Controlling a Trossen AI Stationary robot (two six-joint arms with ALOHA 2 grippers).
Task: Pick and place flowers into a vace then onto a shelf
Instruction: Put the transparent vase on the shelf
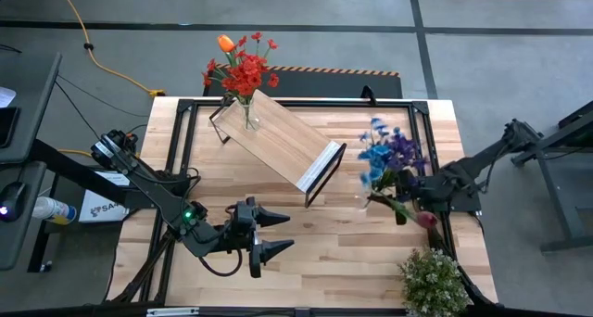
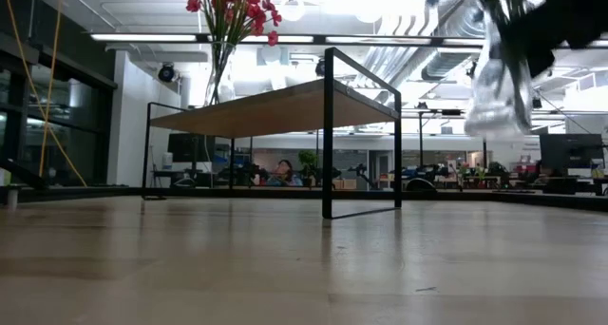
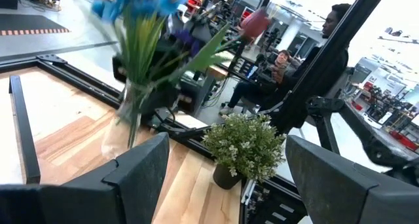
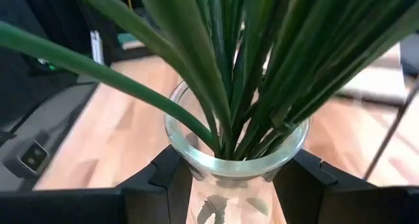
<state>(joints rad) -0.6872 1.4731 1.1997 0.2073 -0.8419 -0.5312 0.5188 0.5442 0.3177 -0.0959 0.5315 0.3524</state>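
A clear glass vase (image 4: 232, 185) holds blue (image 1: 378, 155) and purple (image 1: 405, 150) blooms and a dark pink tulip (image 1: 427, 220). My right gripper (image 1: 412, 195) is shut on it at the table's right side. The low view shows this vase (image 2: 496, 87) high above the tabletop. A second glass vase (image 1: 248, 113), with red sprays (image 1: 243, 76) and an orange tulip (image 1: 225, 44), stands on the far left end of the shelf (image 1: 278, 136). My left gripper (image 1: 278, 232) waits open near the table's front middle, holding nothing and pointing toward the right arm's vase (image 3: 124, 126). My right gripper pinches the vase's narrow neck (image 4: 229, 178), just below the flared rim, between its two fingers (image 4: 163, 175), one on each side. The fingers come at it about level from the table's right side. The vase is lifted clear of the table, with its stems rising out of the mouth.
A bushy green plant (image 1: 433, 280) with tiny whitish blossoms stands in a dark pot at the near right corner, close to the right arm. The shelf (image 2: 275, 102) sits slantwise across the table's middle on thin black legs. Bare wood lies between the shelf and the near edge.
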